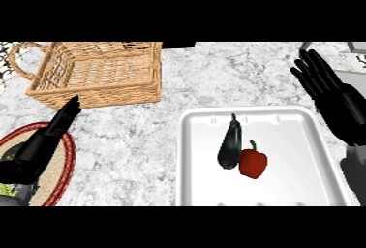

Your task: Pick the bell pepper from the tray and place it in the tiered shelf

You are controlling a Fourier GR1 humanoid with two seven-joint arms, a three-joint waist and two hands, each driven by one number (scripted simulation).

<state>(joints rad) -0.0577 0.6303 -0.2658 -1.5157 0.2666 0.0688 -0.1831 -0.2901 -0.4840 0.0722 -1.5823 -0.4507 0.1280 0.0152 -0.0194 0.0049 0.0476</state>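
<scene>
Grey-and-white marbled counter [136, 145] fills the head view, seen steeply from above. On its right side lies a white tray [300, 184] with rounded corners. Inside the tray, near its middle, a red bell pepper [253, 163] with a green stem lies on its side; a dark eggplant [230, 143] lies lengthwise just to its left, the two touching or nearly so. Neither hand is in contact with them.

At the right edge, the right hand [330, 92] stands above the tray's far right corner, its black fingers straight and spread, pointing away from the robot towards the top of the view; it holds nothing. Its grey forearm runs down the right edge.

At the left, the left hand [52, 131] stretches diagonally up and to the right, fingers straight and held together, empty, with the fingertips close to the near wall of a woven wicker basket [100, 72] that has a looped handle on its left side. Under the left arm sits a round mat with a red rim [68, 160], at the lower left corner.

No writing, brand or label can be read on anything
</scene>
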